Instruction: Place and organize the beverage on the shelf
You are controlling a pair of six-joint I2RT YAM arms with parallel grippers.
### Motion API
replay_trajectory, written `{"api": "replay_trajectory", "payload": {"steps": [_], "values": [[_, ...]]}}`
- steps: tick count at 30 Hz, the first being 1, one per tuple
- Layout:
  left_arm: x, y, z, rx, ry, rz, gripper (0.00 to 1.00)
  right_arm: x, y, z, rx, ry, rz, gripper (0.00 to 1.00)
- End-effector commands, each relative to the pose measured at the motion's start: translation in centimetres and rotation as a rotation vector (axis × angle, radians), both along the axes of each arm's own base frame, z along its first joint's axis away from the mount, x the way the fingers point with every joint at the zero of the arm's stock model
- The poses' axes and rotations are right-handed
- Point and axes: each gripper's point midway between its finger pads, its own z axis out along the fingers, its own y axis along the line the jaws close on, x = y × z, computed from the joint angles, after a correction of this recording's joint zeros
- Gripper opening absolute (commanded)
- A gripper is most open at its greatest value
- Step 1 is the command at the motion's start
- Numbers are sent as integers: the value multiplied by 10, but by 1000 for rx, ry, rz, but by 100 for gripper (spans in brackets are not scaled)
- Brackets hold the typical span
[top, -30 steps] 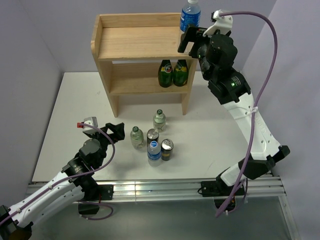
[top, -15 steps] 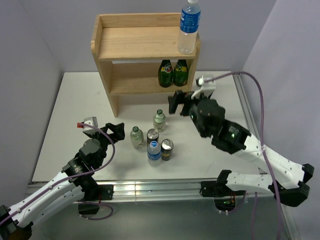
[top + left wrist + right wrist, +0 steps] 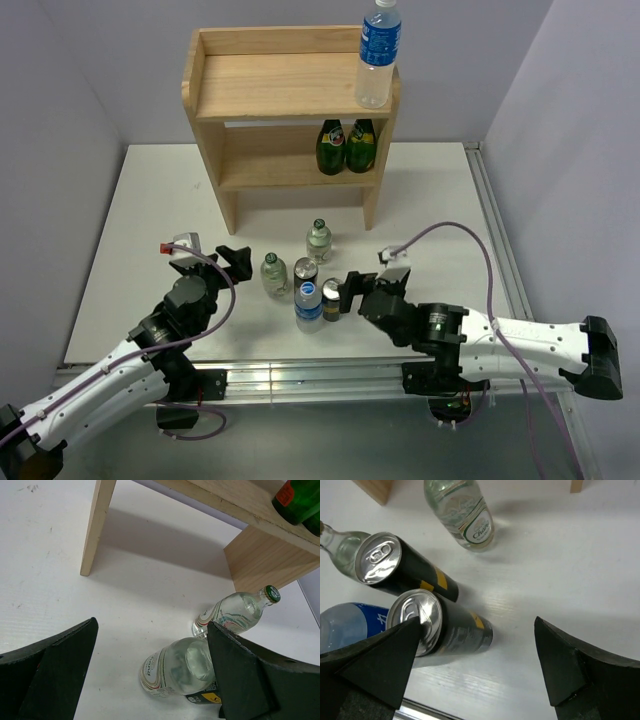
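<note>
The right end effector (image 3: 346,292) was seen spread wide and empty at lower centre of the overhead frame, just beside a dark can (image 3: 333,296); contact with it could not be judged. The left end effector (image 3: 232,262) was likewise held wide open, nothing gripped, near a clear glass bottle (image 3: 271,274). One water bottle (image 3: 379,50) was stood on the shelf (image 3: 280,100) top, upper right; five drinks were grouped on the worktop (image 3: 150,220).

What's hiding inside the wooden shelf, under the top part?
Two dark green bottles stand side by side on the lower board of the shelf, at its right end. The rest of that level is empty.
</note>
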Motion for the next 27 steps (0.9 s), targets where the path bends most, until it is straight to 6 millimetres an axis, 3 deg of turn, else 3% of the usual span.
{"api": "replay_trajectory", "payload": {"steps": [1, 8, 17, 22, 27], "values": [[2, -2, 5, -11, -13, -2, 98, -9, 11, -7, 128, 20, -49, 100], [3, -2, 2, -1, -4, 5, 98, -29, 26, -28, 83, 51, -9, 100], [4, -1, 0, 8, 3, 13, 98, -46, 38, -38, 43, 58, 18, 100], [4, -1, 1, 10, 1, 14, 98, -47, 35, -49, 16, 71, 4, 100], [4, -1, 0, 11, 2, 13, 98, -43, 19, -47, 9, 58, -55, 100]]}}
